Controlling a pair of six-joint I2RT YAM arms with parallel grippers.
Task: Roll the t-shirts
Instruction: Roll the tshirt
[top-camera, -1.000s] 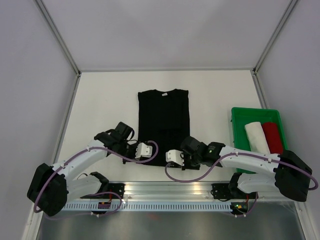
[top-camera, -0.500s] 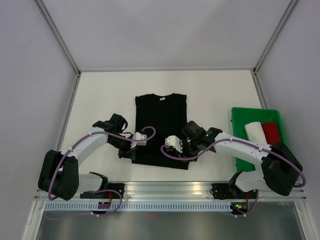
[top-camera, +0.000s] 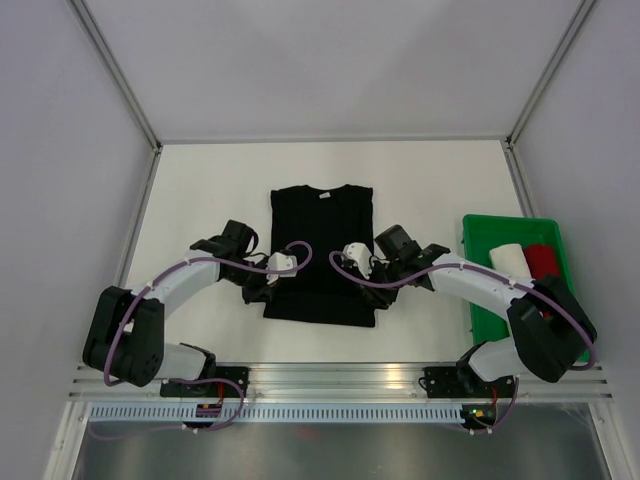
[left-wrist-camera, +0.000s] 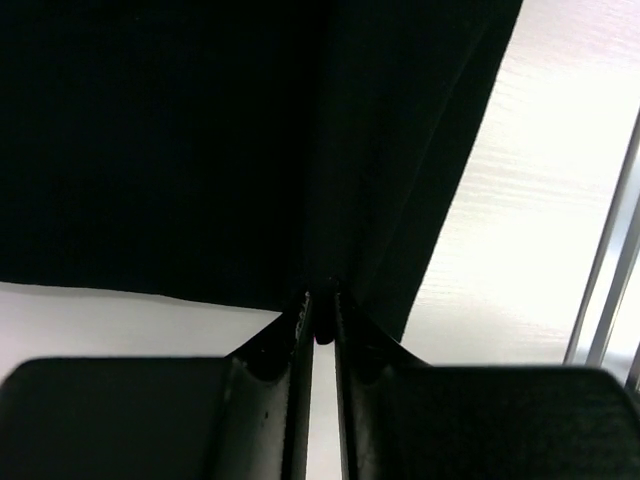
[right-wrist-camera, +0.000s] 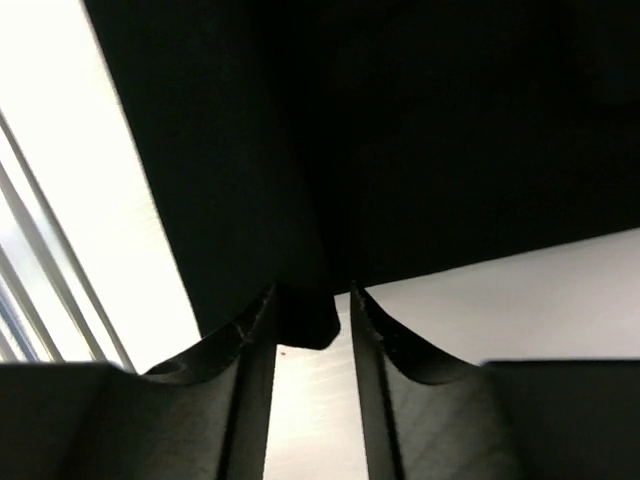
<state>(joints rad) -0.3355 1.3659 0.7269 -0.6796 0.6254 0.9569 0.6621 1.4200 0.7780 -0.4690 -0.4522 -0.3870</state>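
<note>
Risk first: fold slipping as the jaws let go — the black t-shirt is lying flat mid-table, its near hem doubled back toward the collar, and soft cloth could be dragging along with either pad on release, undoing the fold or skewing one side. Uneven release between the two arms would be twisting the hem, giving a crooked roll.

Left gripper is sitting at the shirt's left near edge. In the left wrist view the jaws are standing nearly closed, only a thin slit between them, a sliver of black cloth at the tips — whether it's pinched, I cannot tell.

Right gripper is sitting at the right near edge. The right wrist view is showing a clear gap, jaws parted, with a flap of black cloth hanging loose between the fingertips, seemingly not clamped.

Far right: green tray holding the white roll and red roll, the right arm reaching across its near part.
</note>
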